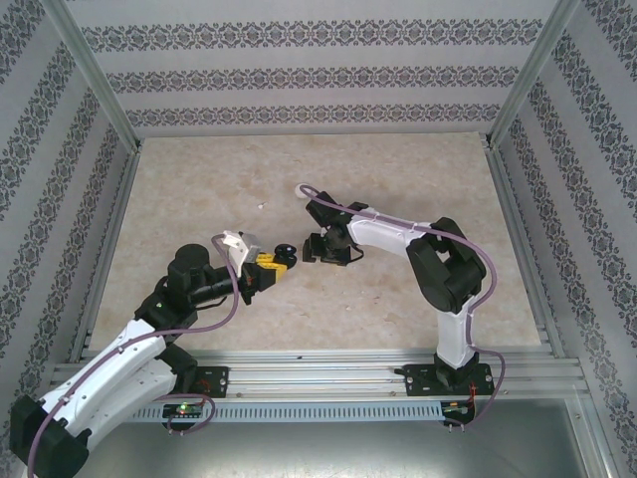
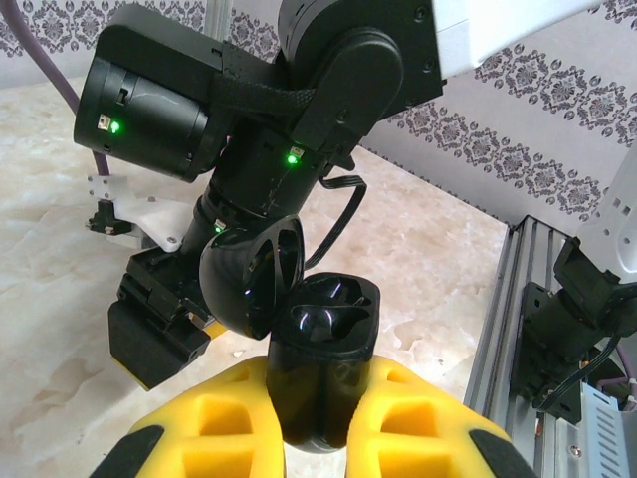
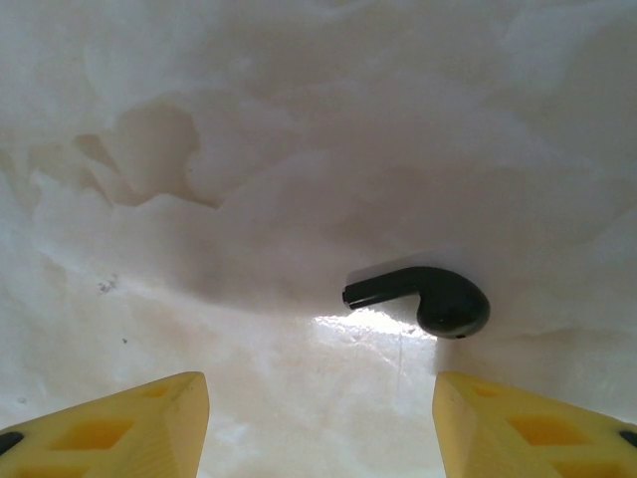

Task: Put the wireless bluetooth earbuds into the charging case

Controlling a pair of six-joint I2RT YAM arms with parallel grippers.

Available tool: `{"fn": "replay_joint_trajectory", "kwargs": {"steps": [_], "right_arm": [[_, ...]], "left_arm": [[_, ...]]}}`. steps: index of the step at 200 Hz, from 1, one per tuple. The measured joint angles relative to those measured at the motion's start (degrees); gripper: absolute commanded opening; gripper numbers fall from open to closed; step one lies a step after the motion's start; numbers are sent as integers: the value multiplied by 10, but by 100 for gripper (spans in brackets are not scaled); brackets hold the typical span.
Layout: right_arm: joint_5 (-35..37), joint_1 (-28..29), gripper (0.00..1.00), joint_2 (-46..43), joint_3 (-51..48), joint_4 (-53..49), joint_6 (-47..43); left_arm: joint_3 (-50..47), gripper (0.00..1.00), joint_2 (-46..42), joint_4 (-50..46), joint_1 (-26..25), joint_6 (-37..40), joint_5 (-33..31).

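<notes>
Yellow fingers (image 3: 119,423): closest to my right wrist view. They belong to the right gripper (image 3: 318,423) and stand spread wide with nothing between them, low over the table (image 3: 299,119).
Black earbud (image 3: 423,299): lies on its side on the table, stem pointing left and bud to the right. It sits ahead of the gap and off toward one finger, not centred.
Charging case (image 2: 323,339): off the table, pinched between the fingers of the left gripper (image 2: 317,423). Its lid (image 2: 254,274) is hinged open and the wells face up. I cannot tell whether either well is filled.
Arms: from above, the right gripper (image 1: 328,249) works just beside the left gripper (image 1: 264,264) near the middle of the table.
Step, as I judge it: lining up to pick the earbud; insertion not yet done.
Risk, offset: if I close from here, one finger may hit the bud first and flick it away.
Risk, shape: the rounded, glossy earbud could roll or squirt out of the pads.
Risk, crowding: the arms are close, so a careless lift could knock the case or its lid.
Risk, orientation: a grip across the stem would leave the earbud badly angled for its well.
</notes>
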Motion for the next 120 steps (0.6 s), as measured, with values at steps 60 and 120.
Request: {"fn": "replay_joint_trajectory", "kwargs": {"steps": [60, 120], "right_arm": [[1, -20, 61, 22, 22, -8, -7], [-5, -33, 60, 38, 54, -9, -28]], "left_arm": [[0, 0, 0, -8, 0, 2, -1], [0, 0, 0, -9, 0, 4, -3]]}}
